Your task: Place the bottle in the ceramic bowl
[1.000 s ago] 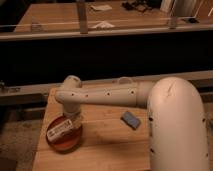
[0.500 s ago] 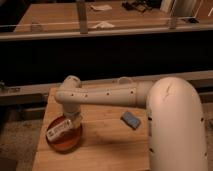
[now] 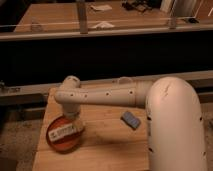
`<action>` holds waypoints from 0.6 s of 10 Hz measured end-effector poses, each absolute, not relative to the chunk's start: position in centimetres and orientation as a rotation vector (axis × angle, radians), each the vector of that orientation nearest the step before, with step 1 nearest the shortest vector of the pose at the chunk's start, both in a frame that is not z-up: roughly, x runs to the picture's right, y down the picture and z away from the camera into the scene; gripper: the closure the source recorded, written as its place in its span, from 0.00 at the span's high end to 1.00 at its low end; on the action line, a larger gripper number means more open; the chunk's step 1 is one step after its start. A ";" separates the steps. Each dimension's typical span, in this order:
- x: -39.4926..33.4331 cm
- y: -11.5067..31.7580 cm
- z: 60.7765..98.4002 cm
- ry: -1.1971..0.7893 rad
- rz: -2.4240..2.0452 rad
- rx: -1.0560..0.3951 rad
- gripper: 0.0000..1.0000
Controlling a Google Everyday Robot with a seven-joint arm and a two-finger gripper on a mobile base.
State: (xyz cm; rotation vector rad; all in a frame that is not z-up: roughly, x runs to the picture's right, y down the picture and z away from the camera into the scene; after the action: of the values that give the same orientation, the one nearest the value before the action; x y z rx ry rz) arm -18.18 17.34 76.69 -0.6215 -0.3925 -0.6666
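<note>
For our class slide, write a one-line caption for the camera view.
Gripper above the ceramic bowl, bottle lying inside, blue-grey sponge nearby.

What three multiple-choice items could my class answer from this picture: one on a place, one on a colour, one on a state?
1. Where does the bottle lie?
A. Over the ceramic bowl
B. Beside the sponge
C. On the far counter

2. What colour is the sponge?
A. Bright yellow
B. Blue-grey
C. Green

3. How is the bottle positioned?
A. Standing upright
B. On its side, roughly level
C. Upside down on the floor

Answers:
1 A, as the white bottle shows against the orange-red dish at the table's front left.
2 B, as the small rectangular block right of the gripper is blue-grey.
3 B, as its long side runs across the bowl.

The gripper sits at the arm's end directly above the bowl, by the bottle's right end.
</note>
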 end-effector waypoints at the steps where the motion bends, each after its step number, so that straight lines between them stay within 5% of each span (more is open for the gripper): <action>1: -18.2 17.3 76.7 -0.393 -0.669 -0.621 0.80; 6: -18.4 17.4 76.8 -0.396 -0.676 -0.622 0.80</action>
State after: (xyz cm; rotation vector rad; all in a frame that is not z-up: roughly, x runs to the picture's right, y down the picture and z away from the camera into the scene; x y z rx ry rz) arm -18.40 17.39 76.81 -0.6217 -0.3958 -0.6758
